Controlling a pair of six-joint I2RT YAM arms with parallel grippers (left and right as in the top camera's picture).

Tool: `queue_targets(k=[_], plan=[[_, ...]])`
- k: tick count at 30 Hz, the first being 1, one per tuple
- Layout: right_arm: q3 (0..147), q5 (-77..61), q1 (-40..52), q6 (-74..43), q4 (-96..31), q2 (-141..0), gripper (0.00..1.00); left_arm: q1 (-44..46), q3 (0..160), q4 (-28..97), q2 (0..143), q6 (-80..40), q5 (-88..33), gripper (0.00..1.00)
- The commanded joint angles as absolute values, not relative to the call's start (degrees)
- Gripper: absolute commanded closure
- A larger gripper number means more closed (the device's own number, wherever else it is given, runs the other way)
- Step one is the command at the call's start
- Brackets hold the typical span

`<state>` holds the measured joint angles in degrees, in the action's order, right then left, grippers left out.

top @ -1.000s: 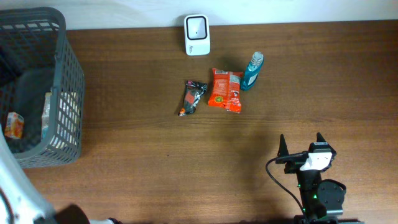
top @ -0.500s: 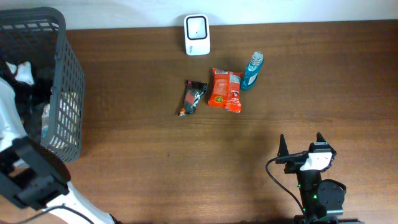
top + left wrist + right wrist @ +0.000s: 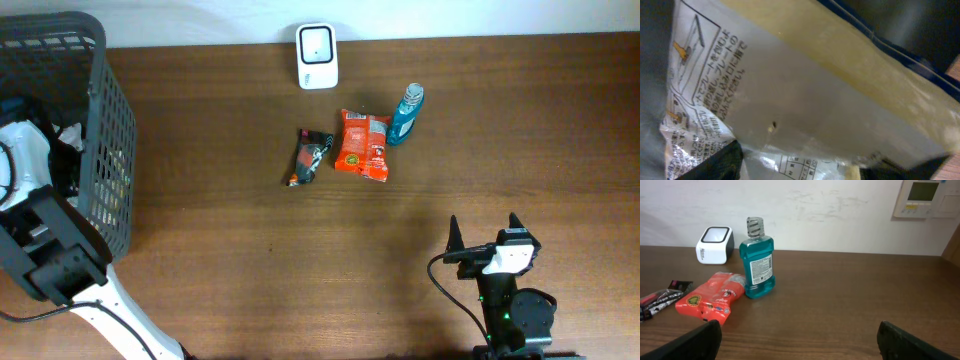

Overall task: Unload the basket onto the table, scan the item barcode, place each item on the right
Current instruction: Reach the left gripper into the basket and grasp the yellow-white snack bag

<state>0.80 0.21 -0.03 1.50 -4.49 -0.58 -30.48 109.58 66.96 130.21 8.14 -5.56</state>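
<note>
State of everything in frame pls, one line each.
basket: upright, left arm inside it
left gripper: down in basket, jaws hidden, can't tell
pale packet: close against left wrist camera, held or not unclear
right gripper: jaws open, empty
scanner: upright at far edge
mouthwash bottle: upright, capped
red packet: lying flat
dark packet: lying flat

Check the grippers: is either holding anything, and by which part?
The right gripper is open and holds nothing. The left gripper is down in the basket, close over a white packet. Whether it grips the packet, or where, cannot be told.
</note>
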Motion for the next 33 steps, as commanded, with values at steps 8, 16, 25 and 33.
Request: queue_targets(k=[8, 16, 25, 33], plan=[[0.32, 0.91, -0.40, 0.99, -4.71, -0.19, 0.02, -30.59, 109.10, 63.86, 135.20, 8.64, -4.69, 1.00], [0.32, 0.91, -0.40, 0.99, -4.71, -0.19, 0.02, -32.12, 136.40, 74.26, 133.56, 3.68, -22.02, 1.00], [0.32, 0.91, -0.40, 0.99, -4.71, -0.19, 0.02, -31.92, 168.37, 85.06, 121.86, 3.18, -30.72, 1.00], [0.32, 0.91, -0.40, 0.99, -4.71, -0.19, 0.01, -17.23, 169.49, 90.61, 114.04, 2.85, -36.60, 1.00]])
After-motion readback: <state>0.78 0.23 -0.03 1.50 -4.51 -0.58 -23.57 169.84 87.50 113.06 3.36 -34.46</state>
